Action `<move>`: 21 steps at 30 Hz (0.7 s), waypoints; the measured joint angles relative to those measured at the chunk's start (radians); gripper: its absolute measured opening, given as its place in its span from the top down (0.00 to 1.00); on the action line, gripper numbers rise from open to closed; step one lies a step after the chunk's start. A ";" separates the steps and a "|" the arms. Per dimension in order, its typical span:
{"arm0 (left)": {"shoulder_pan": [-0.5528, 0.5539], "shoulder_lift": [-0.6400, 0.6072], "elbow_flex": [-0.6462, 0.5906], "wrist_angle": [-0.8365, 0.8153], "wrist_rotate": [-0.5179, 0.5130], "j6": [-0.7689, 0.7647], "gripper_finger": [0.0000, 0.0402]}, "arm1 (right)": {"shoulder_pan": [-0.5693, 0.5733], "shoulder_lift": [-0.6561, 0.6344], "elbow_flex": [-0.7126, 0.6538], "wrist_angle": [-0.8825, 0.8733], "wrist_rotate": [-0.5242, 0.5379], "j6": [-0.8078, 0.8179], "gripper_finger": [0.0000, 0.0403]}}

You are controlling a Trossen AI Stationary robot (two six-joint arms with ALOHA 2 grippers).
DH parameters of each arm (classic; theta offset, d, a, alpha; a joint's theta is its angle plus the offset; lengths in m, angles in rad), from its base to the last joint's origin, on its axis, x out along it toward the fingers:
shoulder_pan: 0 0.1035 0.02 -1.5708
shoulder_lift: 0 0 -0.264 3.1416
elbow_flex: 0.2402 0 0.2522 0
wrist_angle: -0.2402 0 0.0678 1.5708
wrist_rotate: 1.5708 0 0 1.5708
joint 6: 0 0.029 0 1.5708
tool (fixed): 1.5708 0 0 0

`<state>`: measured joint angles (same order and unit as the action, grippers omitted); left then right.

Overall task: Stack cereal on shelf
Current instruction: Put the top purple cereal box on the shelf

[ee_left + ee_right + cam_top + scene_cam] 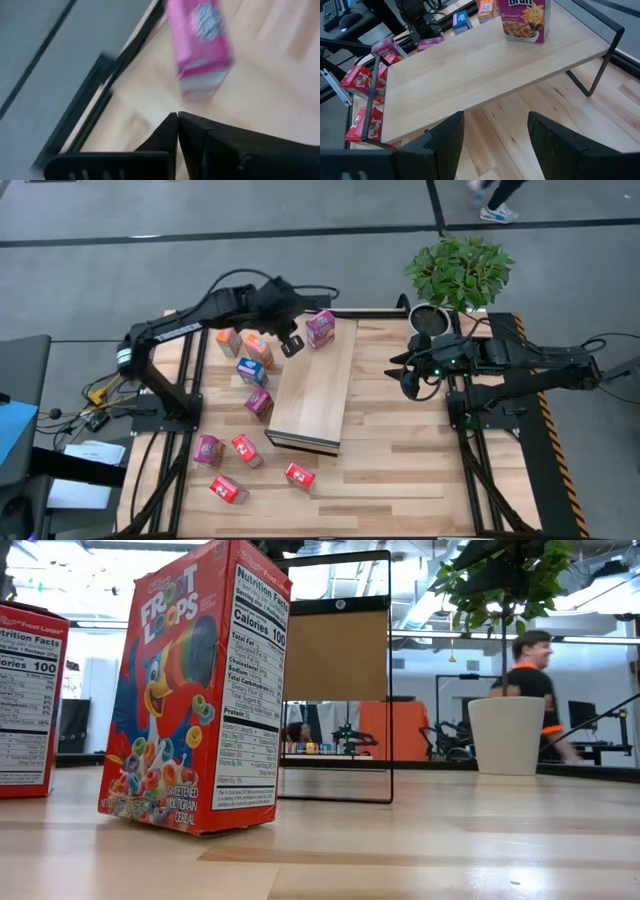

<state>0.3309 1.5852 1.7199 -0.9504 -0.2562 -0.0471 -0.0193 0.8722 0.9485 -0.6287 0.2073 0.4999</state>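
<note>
The shelf (310, 395) is a pale wooden plank on a thin black frame, standing mid-table. One magenta cereal box (320, 328) stands upright on its bottom at the shelf's far end (525, 20). Several more cereal boxes, orange (258, 348), blue (252, 370), magenta (258, 402) and red (299, 475), sit on the table left of and in front of the shelf. My left gripper (291, 345) hovers shut and empty just left of the magenta box (200, 40). My right gripper (495, 135) waits open to the right of the shelf (485, 65).
A potted plant (458, 275) stands at the table's far right corner. In the low view two red boxes (195, 690) (30, 700) fill the left foreground. A person (530, 670) is in the room beyond. Bare plank lies along the shelf's near half.
</note>
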 joint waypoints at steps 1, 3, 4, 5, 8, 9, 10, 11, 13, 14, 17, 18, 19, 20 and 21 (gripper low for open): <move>0.001 -0.026 -0.050 0.061 0.016 0.002 1.00 | 0.000 0.000 0.000 0.000 0.000 0.001 0.39; 0.002 -0.063 -0.139 0.150 0.034 0.002 1.00 | 0.000 0.000 0.000 0.000 0.000 0.006 0.39; 0.002 -0.075 -0.180 0.185 0.034 0.001 1.00 | 0.000 0.000 0.000 0.001 0.000 0.006 0.39; 0.003 -0.083 -0.214 0.209 0.035 -0.005 1.00 | 0.000 0.000 0.000 0.001 0.000 0.006 0.39; 0.002 -0.096 -0.310 0.291 0.031 -0.043 1.00 | 0.000 0.000 0.000 0.000 0.000 0.006 0.39; 0.002 -0.097 -0.337 0.323 0.026 -0.053 1.00 | 0.000 0.000 0.000 0.000 0.000 0.006 0.39; 0.002 -0.096 -0.361 0.351 0.024 -0.065 1.00 | 0.000 0.000 0.000 0.001 0.000 0.008 0.39; 0.002 -0.096 -0.385 0.376 0.024 -0.072 1.00 | 0.000 0.000 0.000 0.000 0.000 0.012 0.39; 0.002 -0.095 -0.423 0.437 0.024 -0.084 1.00 | 0.000 0.000 0.000 0.000 0.000 0.022 0.39; 0.002 -0.095 -0.439 0.471 0.024 -0.092 1.00 | 0.000 0.000 0.000 0.000 0.000 0.023 0.39; 0.002 -0.095 -0.467 0.518 0.043 -0.133 1.00 | 0.000 0.000 0.000 0.000 0.000 0.024 0.39; 0.002 -0.095 -0.467 0.524 0.047 -0.138 1.00 | 0.000 0.000 0.000 0.000 0.000 0.024 0.39; 0.001 -0.095 -0.467 0.538 0.051 -0.139 1.00 | 0.000 0.000 0.000 0.001 0.000 0.024 0.39; -0.002 -0.095 -0.467 0.549 0.056 -0.141 1.00 | 0.000 0.000 0.000 0.000 0.000 0.024 0.39; -0.004 -0.095 -0.467 0.557 0.063 -0.143 1.00 | 0.000 0.000 0.000 0.000 0.000 0.024 0.39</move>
<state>0.3272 1.4899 1.2533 -0.3937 -0.1932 -0.1903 -0.0193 0.8722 0.9485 -0.6285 0.2070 0.5236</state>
